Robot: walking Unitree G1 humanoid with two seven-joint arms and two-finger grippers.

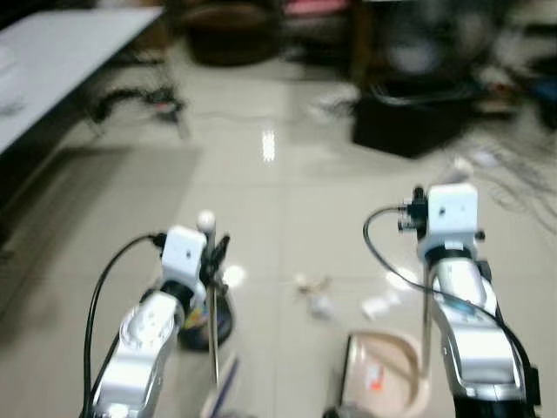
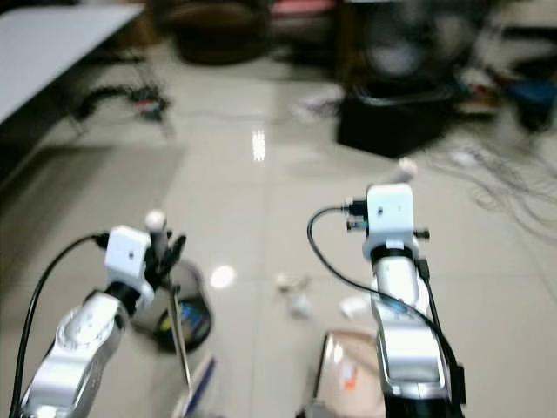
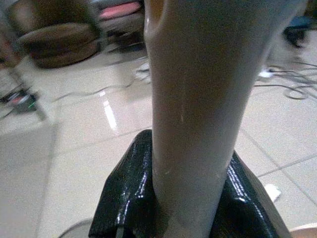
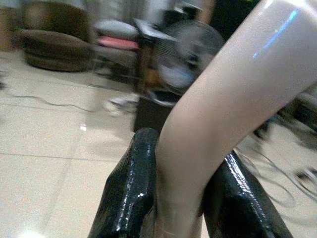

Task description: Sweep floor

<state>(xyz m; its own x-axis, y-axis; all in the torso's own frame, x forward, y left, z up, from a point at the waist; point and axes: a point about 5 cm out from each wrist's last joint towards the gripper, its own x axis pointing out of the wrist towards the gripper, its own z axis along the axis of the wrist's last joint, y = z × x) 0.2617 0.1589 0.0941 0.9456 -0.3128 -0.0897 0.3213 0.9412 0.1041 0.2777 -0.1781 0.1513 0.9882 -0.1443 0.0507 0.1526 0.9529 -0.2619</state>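
Head views, blurred: left gripper (image 1: 214, 252) clamps the broom handle (image 1: 211, 322), which runs down toward 6 o'clock. Right gripper (image 2: 402, 187) holds the dustpan handle (image 1: 426, 322); the beige dustpan (image 1: 387, 374) sits on the tiled floor (image 1: 261, 200) at 5 o'clock. Paper scraps (image 1: 318, 300) lie between the arms.

Left wrist view: black fingers (image 3: 124, 198) closed on either side of the handle.

Right wrist view: fingers (image 4: 131, 193) pinch the curved handle between them.

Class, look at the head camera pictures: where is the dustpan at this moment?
The beige dustpan lies low on the floor at the right of the left eye view, beside the right arm, its handle held by the right hand; scraps of litter lie just beyond it.
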